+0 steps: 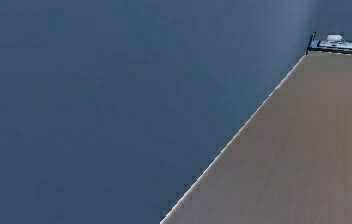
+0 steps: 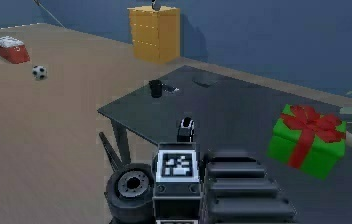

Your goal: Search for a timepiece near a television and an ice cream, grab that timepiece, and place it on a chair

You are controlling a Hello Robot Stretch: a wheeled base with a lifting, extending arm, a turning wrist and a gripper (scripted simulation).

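A dark low table (image 2: 234, 105) stands in the arm side view's middle. Near its front edge shows a small dark upright part of my own arm with a pale top (image 2: 187, 127). A dark cup (image 2: 156, 89) and a flat dark thing (image 2: 202, 80) lie farther back on the table. My gripper (image 2: 112, 150) shows at the bottom, left of a white marker square (image 2: 179, 166), with its thin fingers (image 2: 118, 160) against the table's corner leg. I cannot tell whether it holds anything.
A green gift box with a red ribbon (image 2: 307, 140) sits on the table's right. A yellow dresser (image 2: 154, 35), a red box (image 2: 9, 47) and a ball (image 2: 39, 72) lie beyond. Ahead, a blue wall (image 1: 114, 100) meets beige floor (image 1: 294, 160); a dark stand (image 1: 339, 45) is far right.
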